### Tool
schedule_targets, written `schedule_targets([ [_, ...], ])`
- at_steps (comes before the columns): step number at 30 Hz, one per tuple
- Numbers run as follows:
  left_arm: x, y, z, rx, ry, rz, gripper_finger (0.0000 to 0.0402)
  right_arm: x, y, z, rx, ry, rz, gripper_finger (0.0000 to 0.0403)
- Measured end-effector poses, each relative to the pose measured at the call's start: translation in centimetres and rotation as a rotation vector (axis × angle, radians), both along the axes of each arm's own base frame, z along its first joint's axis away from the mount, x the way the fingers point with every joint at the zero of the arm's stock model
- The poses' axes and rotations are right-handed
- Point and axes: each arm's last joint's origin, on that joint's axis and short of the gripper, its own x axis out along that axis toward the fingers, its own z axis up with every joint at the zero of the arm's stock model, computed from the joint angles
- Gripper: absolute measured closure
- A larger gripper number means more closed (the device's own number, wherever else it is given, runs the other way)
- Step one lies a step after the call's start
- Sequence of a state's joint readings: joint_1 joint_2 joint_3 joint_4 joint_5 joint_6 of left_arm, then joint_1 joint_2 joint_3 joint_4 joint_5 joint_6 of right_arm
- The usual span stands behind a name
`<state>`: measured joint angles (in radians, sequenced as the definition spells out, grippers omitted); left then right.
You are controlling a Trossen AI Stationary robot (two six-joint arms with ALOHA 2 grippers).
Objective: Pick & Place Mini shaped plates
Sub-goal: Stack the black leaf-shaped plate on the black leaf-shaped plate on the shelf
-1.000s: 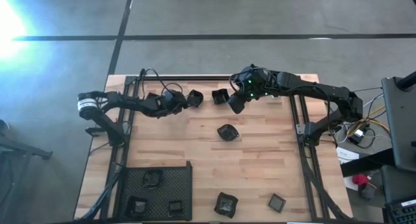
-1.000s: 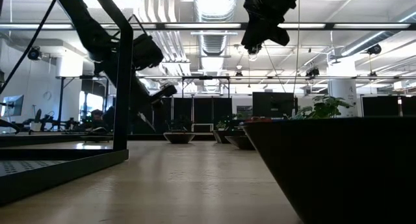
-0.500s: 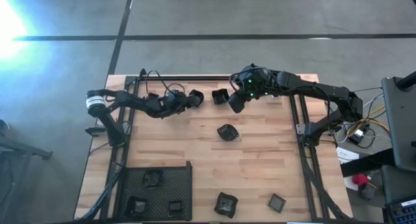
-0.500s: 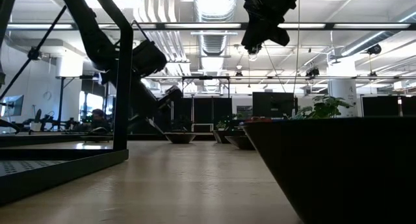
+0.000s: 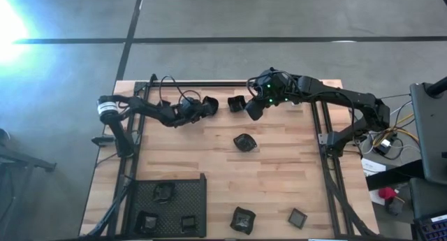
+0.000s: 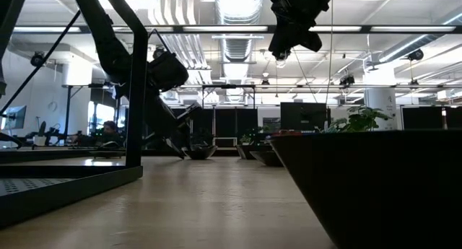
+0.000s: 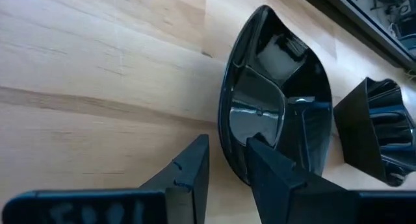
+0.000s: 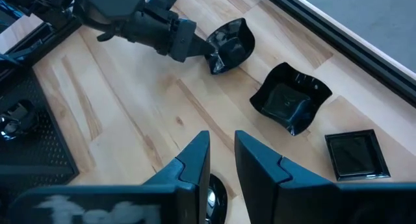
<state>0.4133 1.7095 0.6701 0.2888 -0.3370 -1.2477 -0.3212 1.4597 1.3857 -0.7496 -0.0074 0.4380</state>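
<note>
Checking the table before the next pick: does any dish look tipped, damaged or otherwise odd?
Nothing looks damaged. One glossy black oval dish at the table's far edge is at the left gripper, whose fingers straddle its rim. The right gripper hovers nearby. The other small black dishes lie scattered, three in the black mesh tray.

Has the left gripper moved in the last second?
Yes. In the low view the left gripper has crept down to the plate near the table's far edge, its fingers straddling the rim.
</note>
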Motion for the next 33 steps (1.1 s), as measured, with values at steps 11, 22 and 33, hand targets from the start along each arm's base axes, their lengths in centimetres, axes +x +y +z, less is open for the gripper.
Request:
schedule_targets([
  [11,-0.2,0.3,-0.1,0.015,0.024,-0.016,0.0389,0.0,-0.1,0.0,-0.002,0.001,0.0,0.0335],
  [22,-0.9,0.2,1.5,0.071,0.101,-0.121,0.0401,0.0,-0.1,0.0,-0.007,0.002,0.001,0.0335],
  [33,-3.0,-0.8,4.5,0.108,0.224,-0.212,0.0401,0.0,-0.1,0.0,-0.027,0.007,0.024,0.0335],
])
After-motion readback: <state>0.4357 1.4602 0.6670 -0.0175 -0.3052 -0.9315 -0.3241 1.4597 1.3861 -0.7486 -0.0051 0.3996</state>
